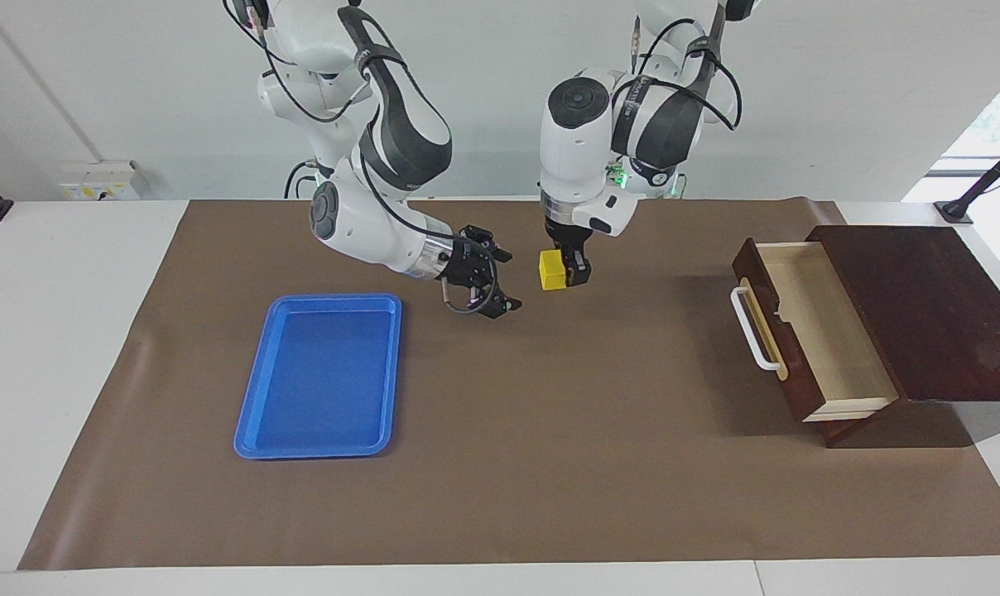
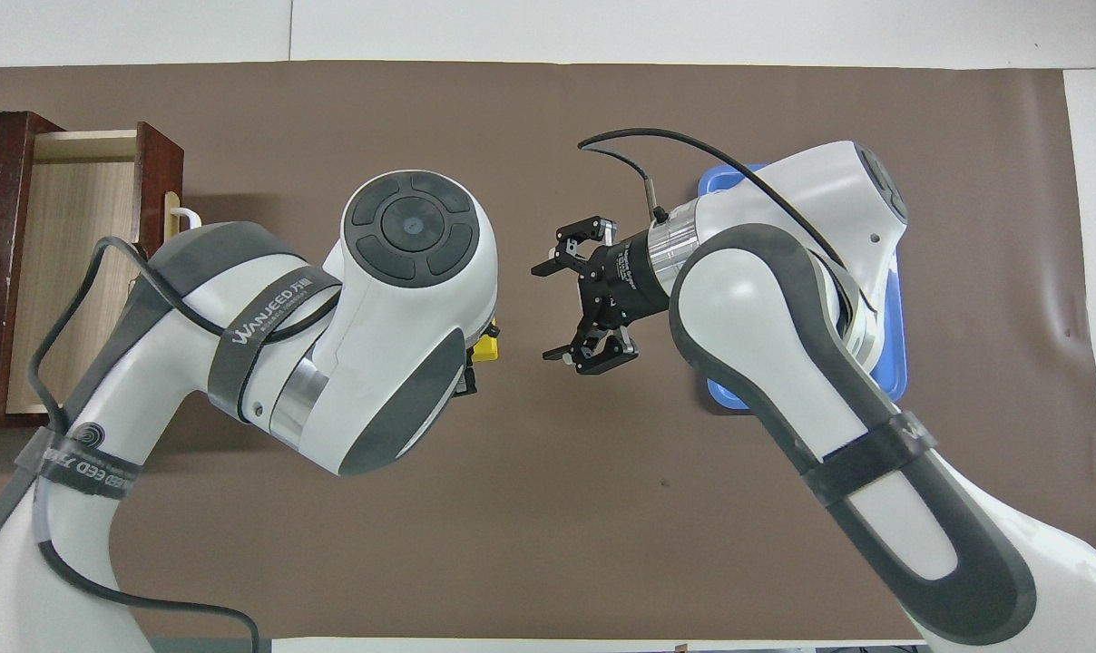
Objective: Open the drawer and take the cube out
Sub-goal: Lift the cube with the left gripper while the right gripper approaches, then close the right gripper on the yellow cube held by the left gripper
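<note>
I am working over a brown mat [image 1: 500, 463] that covers most of the white table [image 1: 61, 331], leaving bare white margins at both ends and along the edge farthest from me

Toward my right arm's end, a flat blue plastic tray [image 1: 322, 377] is lying on the mat with nothing in it, its raised rim well inside the mat's border. Wide bare mat is spreading out from it toward the table's middle

My right gripper [image 1: 500, 283] is hanging in the air over the mat between the tray and the cube, turned sideways so its tips are pointing at the cube. Its fingers [image 2: 552, 265] are standing spread wide apart, holding nothing. A narrow gap is separating its tips from the cube

My left gripper [image 1: 568, 277] is pointing straight down over the middle of the mat, its fingers closed on the yellow cube [image 1: 552, 271], which I am holding clear of the surface. From overhead only a corner of the cube [image 2: 486, 348] is showing past my wrist

Open mat is stretching from there to the drawer [image 1: 806, 331], which is standing pulled out at my left arm's end, its pale wooden inside bare, its white bar handle [image 1: 748, 329] facing the middle of the table. The dark wooden box [image 1: 930, 306] it slides from is sitting at the mat's edge
</note>
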Motion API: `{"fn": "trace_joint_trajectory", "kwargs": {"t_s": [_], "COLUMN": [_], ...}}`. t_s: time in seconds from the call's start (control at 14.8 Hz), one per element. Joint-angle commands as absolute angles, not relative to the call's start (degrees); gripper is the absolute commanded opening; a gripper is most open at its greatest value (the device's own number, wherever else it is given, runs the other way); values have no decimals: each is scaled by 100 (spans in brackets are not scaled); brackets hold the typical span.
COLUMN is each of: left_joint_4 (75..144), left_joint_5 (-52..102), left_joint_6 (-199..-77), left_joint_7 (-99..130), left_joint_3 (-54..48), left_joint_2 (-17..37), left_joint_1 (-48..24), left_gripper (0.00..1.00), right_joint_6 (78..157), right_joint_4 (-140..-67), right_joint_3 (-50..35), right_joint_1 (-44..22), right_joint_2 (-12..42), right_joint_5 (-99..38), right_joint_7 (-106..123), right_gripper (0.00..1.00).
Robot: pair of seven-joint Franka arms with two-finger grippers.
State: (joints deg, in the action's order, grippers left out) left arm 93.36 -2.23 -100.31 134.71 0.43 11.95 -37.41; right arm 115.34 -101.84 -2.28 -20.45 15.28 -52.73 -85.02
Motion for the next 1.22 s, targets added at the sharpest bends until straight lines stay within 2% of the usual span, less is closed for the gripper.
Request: {"fn": "trace_joint_trajectory", "kwargs": {"t_s": [0.0,0.41,1.15], "left_joint_4": [9404,9413,9483], "left_joint_5": [-176,-149,-141], "left_joint_6": [-10134,-10617,-10731], "left_joint_7": [13535,14071,14203], "left_joint_3": [88,88,88], "left_joint_2": [1160,1195,1187], "left_joint_1": [-3771,-3718,-3656], "left_gripper": [0,0,0], "right_joint_6": [11768,12629,12665], "right_joint_4": [-10468,-10389,-10397], "right_joint_3": [-237,-237,-229], "right_joint_1": [-2074,-2672,-2698], "right_joint_2": [1345,1406,1415], "right_joint_5": [-5502,-5511,-5511], "right_joint_7": [-8560,-8833,-8798], "right_gripper": [100,100,100]}}
